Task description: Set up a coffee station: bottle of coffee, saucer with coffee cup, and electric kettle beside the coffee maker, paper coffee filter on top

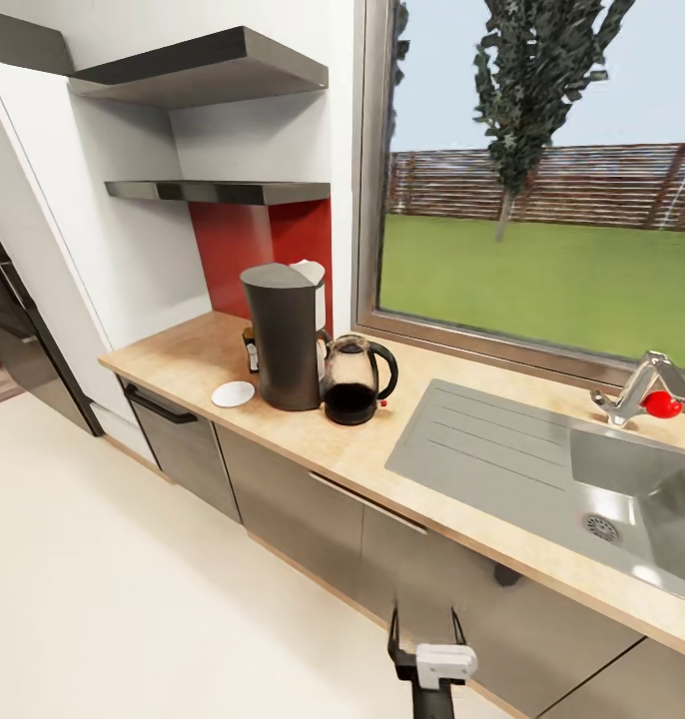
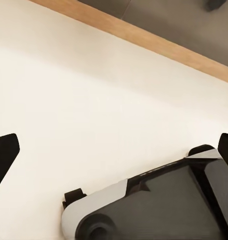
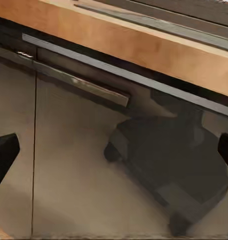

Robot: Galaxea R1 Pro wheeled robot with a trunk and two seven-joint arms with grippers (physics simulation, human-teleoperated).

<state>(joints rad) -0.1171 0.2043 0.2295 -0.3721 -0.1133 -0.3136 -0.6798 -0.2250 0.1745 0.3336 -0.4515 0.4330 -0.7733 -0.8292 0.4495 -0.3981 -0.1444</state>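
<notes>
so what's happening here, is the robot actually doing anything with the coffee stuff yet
Not at this moment. The robot stands back from the countertop, holding nothing; one gripper shows low in the head view, open and empty. Both wrist views show fingers spread wide, over the floor and before the cabinet fronts. On the counter, the coffee maker has something white behind its top. The electric kettle sits right beside it, a white saucer on its other side, and a small dark item is tucked behind it.

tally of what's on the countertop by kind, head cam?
coffee maker: 1
electric kettle: 1
saucer: 1
small dark item behind the coffee maker, too hidden to name: 1
Total: 4
</notes>
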